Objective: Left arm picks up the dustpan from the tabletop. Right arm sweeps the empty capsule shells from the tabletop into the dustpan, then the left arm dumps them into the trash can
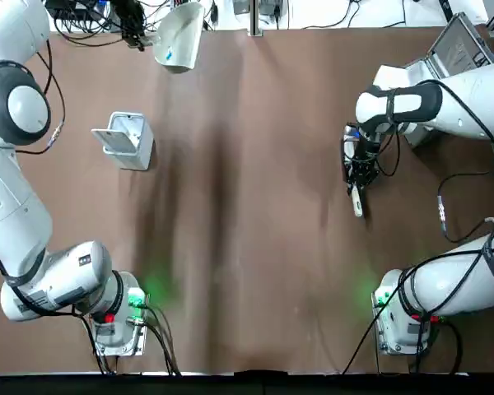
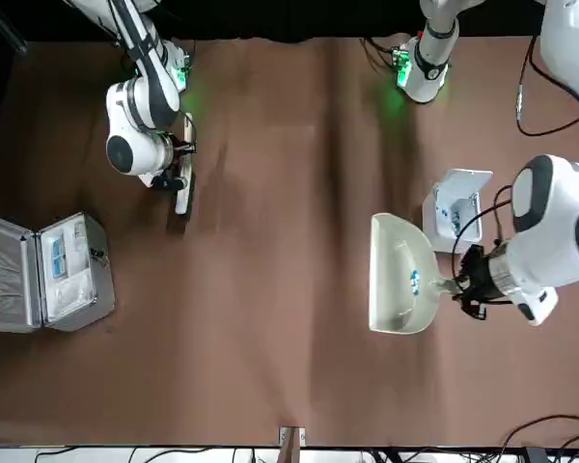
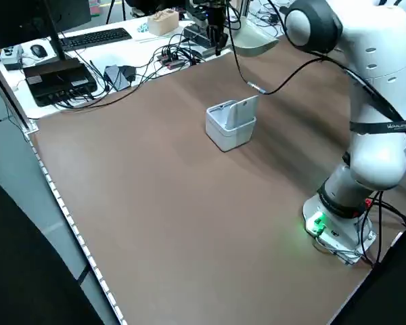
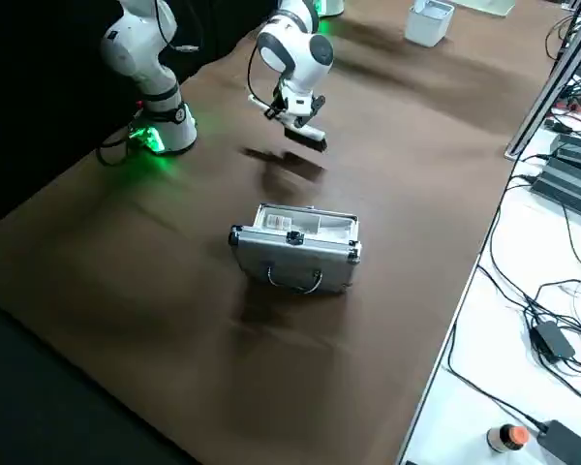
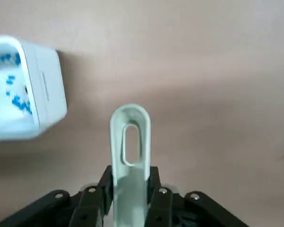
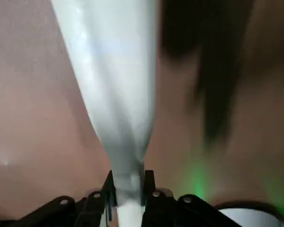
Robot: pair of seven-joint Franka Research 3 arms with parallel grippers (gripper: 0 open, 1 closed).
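Note:
My left gripper [image 2: 466, 286] is shut on the thin handle [image 5: 129, 151] of the cream dustpan [image 2: 400, 275], held in the air at the table's far left, beyond the trash can [image 1: 125, 141]. A blue capsule shell [image 2: 415, 282] lies inside the dustpan [image 1: 178, 37]. The grey trash can [image 2: 454, 207] stands with its lid flipped up, and several blue shells [image 5: 12, 90] lie in it. At the right side of the tabletop [image 1: 247, 206], my right gripper [image 1: 358, 169] is shut on a slim white brush [image 1: 357, 200], which shows large in the right wrist view [image 6: 113, 94].
An open silver metal case [image 2: 43, 270] stands at the far right of the table, beyond my right arm. Cables and desk equipment [image 3: 61, 68] lie past the table's far edge.

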